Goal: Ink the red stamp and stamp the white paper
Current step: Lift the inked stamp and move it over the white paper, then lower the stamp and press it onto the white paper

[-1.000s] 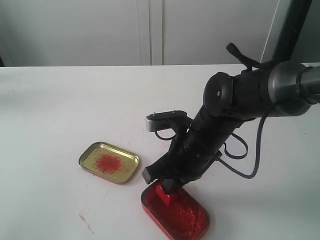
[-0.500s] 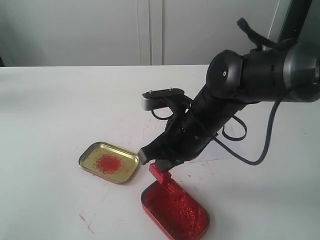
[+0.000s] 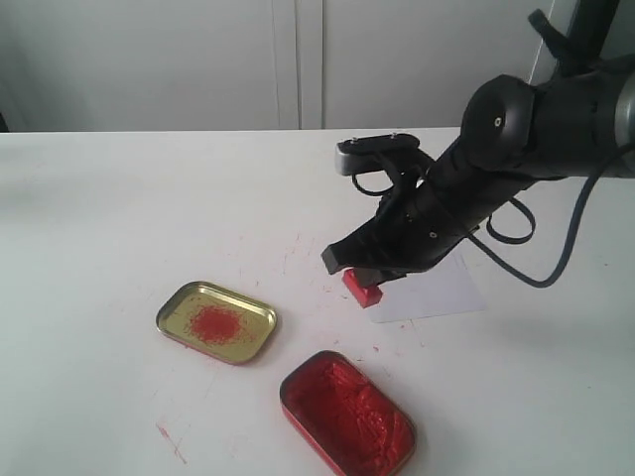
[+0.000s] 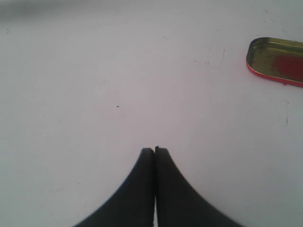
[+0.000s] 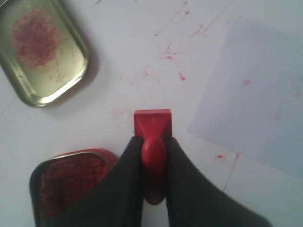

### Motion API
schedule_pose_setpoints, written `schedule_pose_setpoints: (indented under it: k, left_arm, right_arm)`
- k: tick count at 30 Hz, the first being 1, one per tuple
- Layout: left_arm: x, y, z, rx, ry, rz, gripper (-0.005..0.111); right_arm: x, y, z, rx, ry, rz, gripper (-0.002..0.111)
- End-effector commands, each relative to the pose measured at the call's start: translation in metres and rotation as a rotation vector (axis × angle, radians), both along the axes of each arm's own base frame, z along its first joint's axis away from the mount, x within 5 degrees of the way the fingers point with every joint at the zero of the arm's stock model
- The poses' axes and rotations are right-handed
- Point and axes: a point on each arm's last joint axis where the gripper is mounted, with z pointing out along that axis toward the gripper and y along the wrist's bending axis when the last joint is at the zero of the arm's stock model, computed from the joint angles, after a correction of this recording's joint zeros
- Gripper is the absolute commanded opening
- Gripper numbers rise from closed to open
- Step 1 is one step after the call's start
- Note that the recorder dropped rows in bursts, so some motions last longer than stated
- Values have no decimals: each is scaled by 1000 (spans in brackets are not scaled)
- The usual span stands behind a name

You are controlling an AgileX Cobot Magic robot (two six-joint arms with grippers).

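over on the left, the left hand (image 4: 154, 152) has its two fingers pressed together on nothing, hanging above bare desk (image 3: 99, 218) with only the gold tin (image 4: 277, 61) off at the edge of its view. i can't see that hand in the exterior view.

moving across, the gold tin lies open with a red smudge in its middle. just beside it, nearer the front edge, is the red tin (image 3: 347, 412), full of lumpy paste.

next comes the right hand (image 3: 363, 278), clamped on the knob of the red stamp (image 3: 363, 289). the stamp's square base points down at the desk. from the wrist view the base sits over bare, red-flecked desk, just beside the near corner of the white paper (image 3: 437, 288) and not over it. whether it touches the desk i can't tell.

furthest right, the paper lies flat and loose, partly under the arm, with nothing pinning it.

what worries me: if the hand drops now, i'd expect the print to land on the desk or straddle the paper's edge. the grip is on the small rounded knob alone, so the block could rock and press one corner only. and a thin free sheet might well stick to the wet face and lift with it, or skid sideways and smear the mark.
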Motion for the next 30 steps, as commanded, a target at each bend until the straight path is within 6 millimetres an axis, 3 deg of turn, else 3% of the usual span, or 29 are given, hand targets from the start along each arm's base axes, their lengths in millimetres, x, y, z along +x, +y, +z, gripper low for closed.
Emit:
schedule_pose_setpoints:
  k: [1, 15, 23, 30]
  left_arm:
    - [0, 0, -3, -8, 9, 3, 0]
    - [0, 0, -3, -8, 9, 3, 0]
    - [0, 0, -3, -8, 9, 3, 0]
    - [0, 0, -3, -8, 9, 3, 0]
  right_arm:
    - [7, -11, 4, -50, -51, -50, 0]
    - [24, -21, -13, -173, -129, -153, 0]
    - [34, -18, -33, -184, -108, -170, 0]
    - [51, -17, -34, -211, -53, -199, 0]
